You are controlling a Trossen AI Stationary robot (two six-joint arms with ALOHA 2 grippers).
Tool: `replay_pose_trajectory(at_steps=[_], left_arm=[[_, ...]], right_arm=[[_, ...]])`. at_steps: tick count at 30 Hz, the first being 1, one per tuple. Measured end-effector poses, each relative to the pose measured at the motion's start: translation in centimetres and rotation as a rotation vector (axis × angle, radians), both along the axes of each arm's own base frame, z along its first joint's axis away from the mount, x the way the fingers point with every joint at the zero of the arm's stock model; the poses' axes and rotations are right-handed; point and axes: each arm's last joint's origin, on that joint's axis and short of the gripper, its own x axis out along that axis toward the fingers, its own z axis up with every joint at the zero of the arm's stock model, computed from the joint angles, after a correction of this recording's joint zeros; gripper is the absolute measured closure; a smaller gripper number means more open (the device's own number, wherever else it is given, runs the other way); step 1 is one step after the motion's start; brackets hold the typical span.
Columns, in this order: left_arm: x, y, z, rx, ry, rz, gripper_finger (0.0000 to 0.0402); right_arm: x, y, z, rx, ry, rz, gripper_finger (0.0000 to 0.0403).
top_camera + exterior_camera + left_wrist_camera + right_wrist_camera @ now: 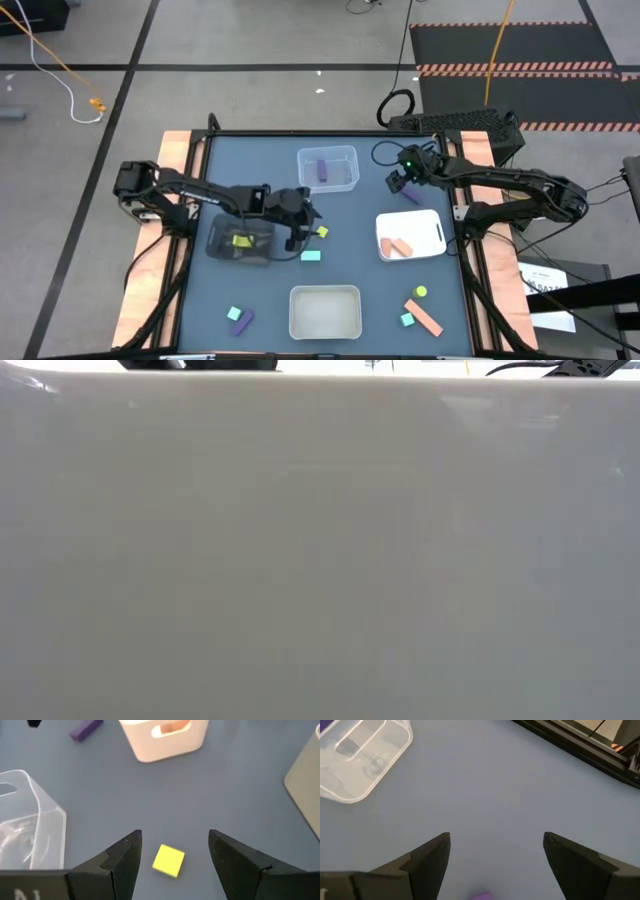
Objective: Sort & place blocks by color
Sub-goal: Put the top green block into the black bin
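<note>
A yellow block lies on the table just at 3 o'clock of the black mesh tray, between the part-open, empty fingers of the left gripper. At 1 o'clock, the right gripper, also spread and empty, hangs over a purple block beside the clear tray.

The mat is slate blue. On it, around the white tray holding salmon blocks, lie a purple bar, a yellow cube, a teal block and a yellow-green disc.
</note>
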Motion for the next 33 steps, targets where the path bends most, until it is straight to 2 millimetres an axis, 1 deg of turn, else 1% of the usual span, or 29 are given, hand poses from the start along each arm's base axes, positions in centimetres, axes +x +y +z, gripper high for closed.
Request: replay_pose_trajectory(at_steps=[5, 8, 10, 12, 14, 16, 20, 22, 24, 28, 33], left_arm=[[-0.5, 0.1, -1.2, -0.042, -0.081, 0.033, 0.0170], [-0.1, 0.3, -1.9, -0.075, -0.122, 0.061, 0.0169], [0.0, 0.5, -2.9, -0.095, -0.088, 0.082, 0.0170], [0.9, 0.5, -3.5, -0.102, -0.097, 0.089, 0.0170], [0.9, 0.6, -4.5, -0.083, -0.055, 0.116, 0.0170], [1.4, 0.6, -5.2, -0.068, -0.057, 0.139, 0.0170], [1.8, 0.7, -6.6, -0.082, -0.034, 0.153, 0.0170], [1.6, 0.7, -7.8, -0.091, 0.015, 0.164, 0.0170], [1.9, 0.7, -8.6, -0.096, 0.016, 0.170, 0.0170], [2.4, 0.9, -9.6, -0.121, 0.026, 0.189, 0.0170], [2.3, 1.0, -10.3, -0.174, 0.055, 0.225, 0.0170]], right_arm=[[0.0, 0.0, 0.0, -0.006, 0.002, 0.010, 0.0094], [0.0, 0.0, 0.0, -0.010, 0.009, 0.020, 0.0094], [0.0, 0.0, 0.0, -0.010, 0.009, 0.021, 0.0094], [0.1, 0.0, 0.0, -0.011, 0.008, 0.021, 0.0094], [0.1, 0.0, 0.0, -0.011, 0.006, 0.027, 0.0094], [0.1, 0.0, 0.0, -0.015, 0.007, 0.029, 0.0094], [0.2, 0.0, 0.1, -0.018, -0.003, 0.042, 0.0094], [0.3, -0.1, 0.2, -0.020, -0.016, 0.060, 0.0094], [0.4, -0.1, 0.2, -0.025, -0.019, 0.064, 0.0094], [0.5, -0.1, 0.3, -0.033, -0.028, 0.067, 0.0094], [0.4, -0.1, 0.3, -0.030, -0.024, 0.068, 0.0094]])
